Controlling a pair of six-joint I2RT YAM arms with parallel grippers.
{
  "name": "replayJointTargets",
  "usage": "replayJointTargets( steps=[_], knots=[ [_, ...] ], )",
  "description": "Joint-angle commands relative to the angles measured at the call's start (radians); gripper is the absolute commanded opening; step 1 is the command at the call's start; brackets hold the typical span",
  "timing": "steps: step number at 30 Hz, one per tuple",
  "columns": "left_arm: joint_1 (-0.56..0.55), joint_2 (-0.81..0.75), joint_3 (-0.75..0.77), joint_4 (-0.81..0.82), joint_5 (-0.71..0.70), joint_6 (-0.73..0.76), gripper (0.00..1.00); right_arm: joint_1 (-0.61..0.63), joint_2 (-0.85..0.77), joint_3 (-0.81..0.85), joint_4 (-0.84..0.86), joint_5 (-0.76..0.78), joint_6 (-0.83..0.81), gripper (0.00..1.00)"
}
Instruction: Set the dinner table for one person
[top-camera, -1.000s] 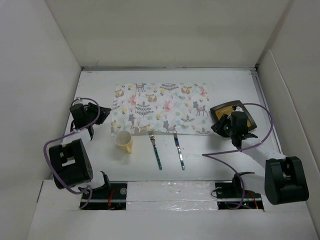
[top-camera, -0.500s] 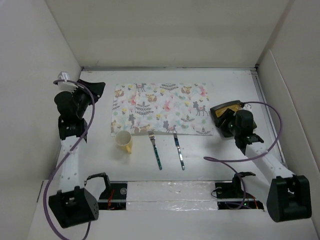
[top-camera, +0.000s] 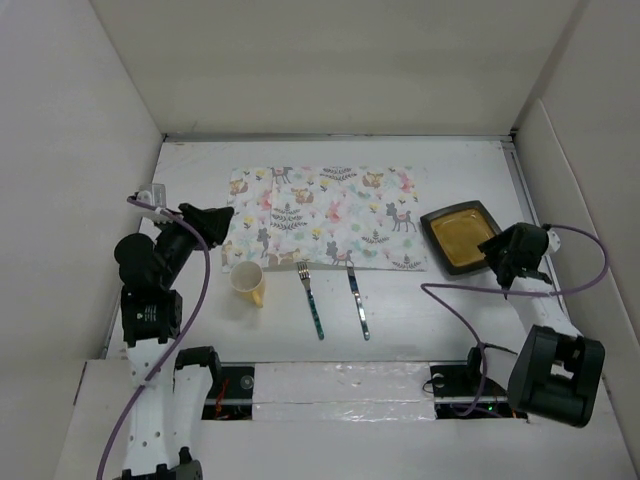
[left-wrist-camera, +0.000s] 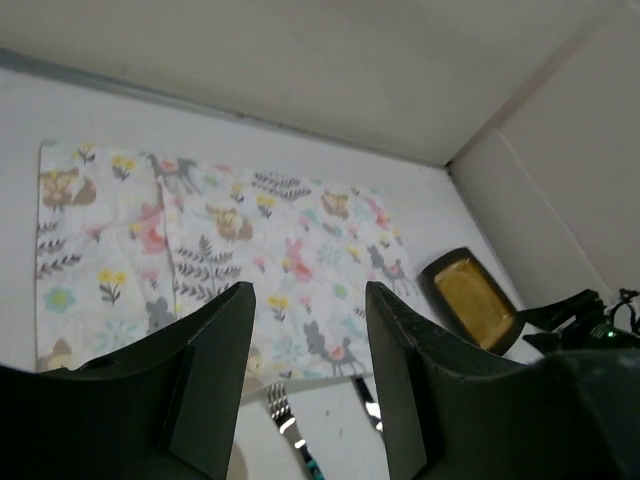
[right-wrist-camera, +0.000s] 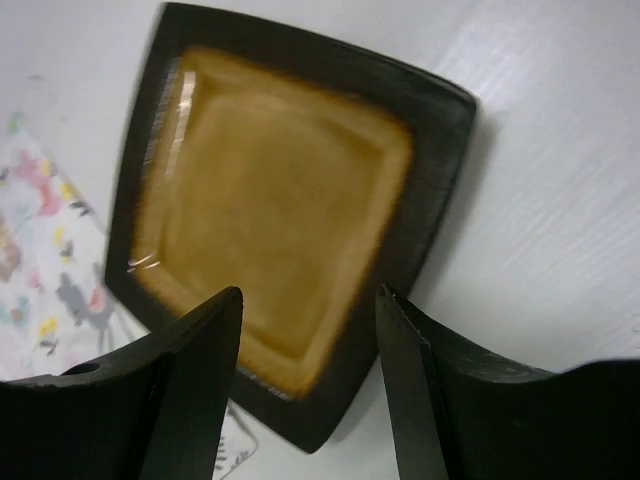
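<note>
Though beside cloth (top-camera: 320, 215) edge, plate (top-camera: 462, 238) uncovered.

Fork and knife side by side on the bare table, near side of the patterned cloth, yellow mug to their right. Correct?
No. The yellow mug sits left of the fork and knife, not right; the top external view shows it. Both do lie side by side on the white table, near side of the patterned cloth.
</note>
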Motion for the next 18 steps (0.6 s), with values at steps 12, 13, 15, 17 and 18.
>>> replayJointTargets(
  steps=[12, 13, 15, 17, 18],
  knots=[
    [-0.003, -0.007, -0.022, -0.096, 0.053, 0.102, 0.45, -0.093, 0.341, 0.053, 0.085, -0.207, 0.14, 0.52],
    [-0.003, -0.013, -0.022, -0.097, 0.053, 0.103, 0.44, -0.093, 0.368, 0.053, 0.115, -0.249, 0.152, 0.5],
    [-0.003, -0.018, -0.016, -0.109, 0.036, 0.108, 0.44, -0.106, 0.437, 0.05, 0.148, -0.273, 0.18, 0.47],
    [-0.003, -0.015, -0.012, -0.116, 0.024, 0.109, 0.43, -0.13, 0.453, 0.017, 0.206, -0.31, 0.209, 0.35],
    [-0.003, -0.015, -0.015, -0.111, 0.025, 0.111, 0.43, -0.13, 0.43, 0.0, 0.231, -0.306, 0.22, 0.3]
  ],
)
